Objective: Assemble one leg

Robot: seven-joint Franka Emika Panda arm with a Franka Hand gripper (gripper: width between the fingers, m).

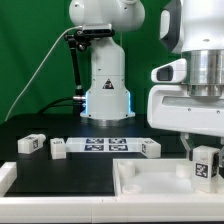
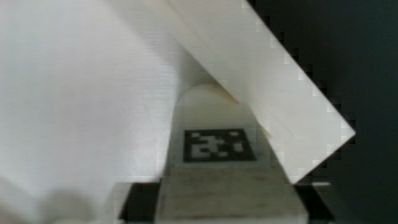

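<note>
While held: the leg [image 1: 206, 166] sits in the claw [image 1: 205, 160] at the exterior view's right, tag face out, low over the tray-like part [image 1: 150, 185].
Claw state: clenched on the leg; wrist view shows the leg [image 2: 217, 150] between the two dark fingers [image 2: 143, 203], tag readable.
Leg position: just above or touching the tray-like part near its right rim; contact cannot be told.
Wrist view: white surface of the tray-like part [image 2: 80, 100] fills most of the picture, a corner edge slanting past the leg tip.
Step in hand, judged: seating the leg at a tray corner.
How to do well: keep the leg upright, line its tip with the corner, descend slowly, no side push, release only once seated.
Risk: tilt in the grip, or the tray sliding on the desk.
Other legs: three loose on the desk [image 1: 20, 165], one [image 1: 30, 144], one [image 1: 58, 148], one [image 1: 150, 148], well apart from the held one.
Marker board: the marker board [image 1: 105, 146] lies flat between them.
Surface: black desk, matte.
Room: green backdrop, white arm base [image 1: 106, 85] behind, cable at the left.
</note>
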